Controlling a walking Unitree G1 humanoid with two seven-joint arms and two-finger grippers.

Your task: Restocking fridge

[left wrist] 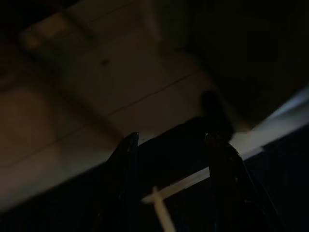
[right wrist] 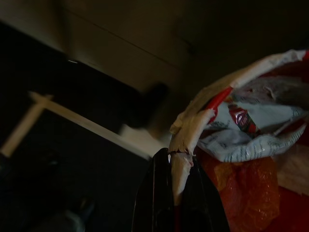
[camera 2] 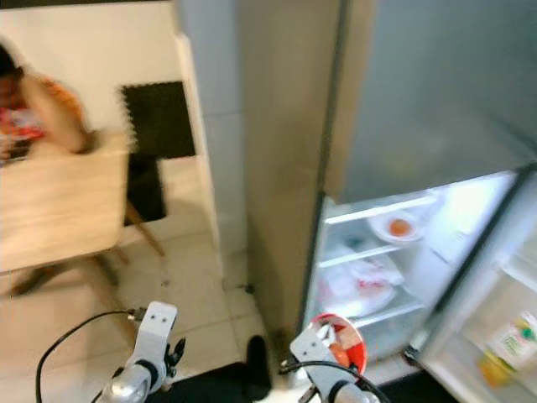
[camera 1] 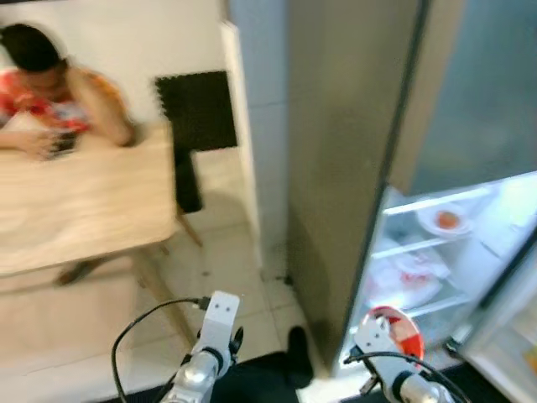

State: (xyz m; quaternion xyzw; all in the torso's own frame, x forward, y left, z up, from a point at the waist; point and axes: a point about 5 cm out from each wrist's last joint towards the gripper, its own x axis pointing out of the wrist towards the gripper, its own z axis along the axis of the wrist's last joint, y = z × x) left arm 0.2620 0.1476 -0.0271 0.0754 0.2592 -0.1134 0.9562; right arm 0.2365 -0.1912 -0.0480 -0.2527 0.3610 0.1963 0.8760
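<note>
- The fridge [camera 2: 285, 168] stands tall and grey against the tiled wall, and everything else can be placed from it.
- Its lower compartment is open and lit; the door [camera 2: 495, 336] swings out on the side away from the table, with what look like cartons [camera 2: 508, 344] in its rack.
- On the upper shelf inside the fridge sits a white plate [camera 2: 396, 227] with something orange on it; on the shelf below lies a pale plastic-wrapped bundle [camera 2: 361, 281].
- The right gripper [right wrist: 176, 193] is low in front of the fridge's open compartment, its two black fingers pinched narrow on the torn rim of a red and white paper bucket.
- That bucket hangs at the foot of the fridge, just short of the lit shelves, and its mouth gapes; crumpled printed packets show inside it.
- The left gripper [left wrist: 171, 188] hangs on the table side of the fridge, low above the pale floor tiles [camera 1: 226, 252], its fingers spread wide with nothing between them.
- A black cable [camera 1: 134, 336] loops out from the left arm.
- Well away from the fridge, past the white wall corner, a person [camera 1: 50, 84] in a red patterned top leans on a light wooden table [camera 1: 75, 210].
- A dark chair stands on the floor between the table and the fridge.
</note>
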